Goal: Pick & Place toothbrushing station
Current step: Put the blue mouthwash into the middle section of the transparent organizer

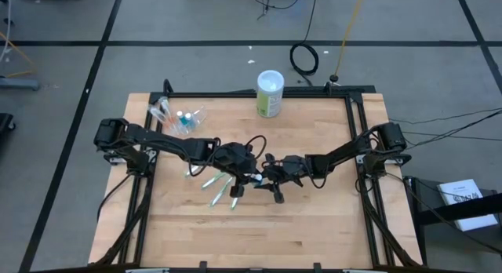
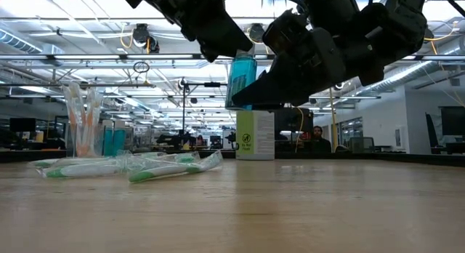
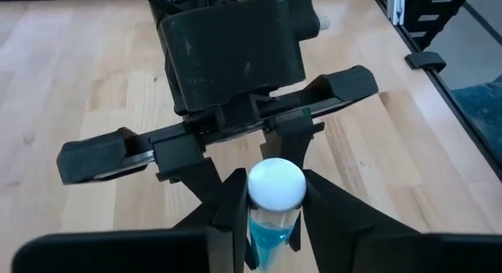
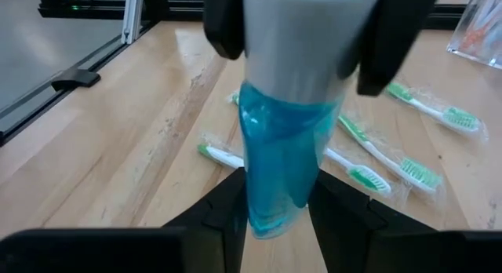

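Toothpaste tube [image 2: 240, 77], teal with a white cap, hangs upright above mid-table [image 1: 314, 226], gripped between both claws: right claw [image 4: 274, 198] clenched on its lower body, left claw [image 3: 274, 206] closing just under the cap. Its destination, the clear cup [image 1: 176, 116], lies far-left, nearer the left arm. Wrapped toothbrushes [image 1: 216, 183] lie beneath.

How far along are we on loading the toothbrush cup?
Done: the clear cup at the table's back left already holds some brushes and teal tubes. In hand: a teal tube is up in the air mid-table, pinched by the right gripper at its lower end, with the left gripper closing round its white cap, a handover. Left: that tube, plus several wrapped toothbrushes lying loose on the table.
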Motion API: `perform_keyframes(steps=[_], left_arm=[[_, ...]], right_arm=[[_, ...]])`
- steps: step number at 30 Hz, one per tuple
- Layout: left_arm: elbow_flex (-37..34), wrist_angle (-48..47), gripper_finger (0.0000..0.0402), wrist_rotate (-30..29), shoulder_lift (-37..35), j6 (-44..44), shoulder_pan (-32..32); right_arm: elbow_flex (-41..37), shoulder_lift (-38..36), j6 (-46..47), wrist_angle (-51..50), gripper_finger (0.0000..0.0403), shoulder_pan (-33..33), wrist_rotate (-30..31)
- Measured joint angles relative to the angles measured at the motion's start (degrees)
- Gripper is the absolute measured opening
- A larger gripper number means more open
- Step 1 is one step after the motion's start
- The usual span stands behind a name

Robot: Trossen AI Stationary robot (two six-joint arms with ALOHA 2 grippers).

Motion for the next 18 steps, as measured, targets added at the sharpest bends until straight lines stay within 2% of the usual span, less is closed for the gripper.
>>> perform_keyframes(steps=[4, 8, 10, 13, 18], left_arm=[[-0.07, -1.05, 0.0092, -0.08, -1.99, -0.06, 0.02], [0.07, -1.32, 0.0087, -2.60, -5.10, -1.37, 0.00], [0.03, -3.45, 0.0086, -6.58, -6.87, -2.84, -0.04], [0.04, -7.01, 0.0086, -15.62, -10.58, -6.71, -0.05], [0.03, -16.80, 0.0085, -31.47, -16.50, -13.79, -0.58]], right_arm=[[0.15, -0.13, -0.02, -0.66, 0.0134, -0.02, 0.02], [-0.15, 0.17, 0.28, -3.13, 0.0178, -0.01, -0.07], [-0.04, 0.00, 1.36, -3.30, 0.0202, -0.14, 0.08], [-0.11, 0.04, 2.19, -5.41, 0.0233, -0.45, 0.08], [-0.08, -1.60, 2.50, -8.66, 0.0261, -1.07, 0.13]])
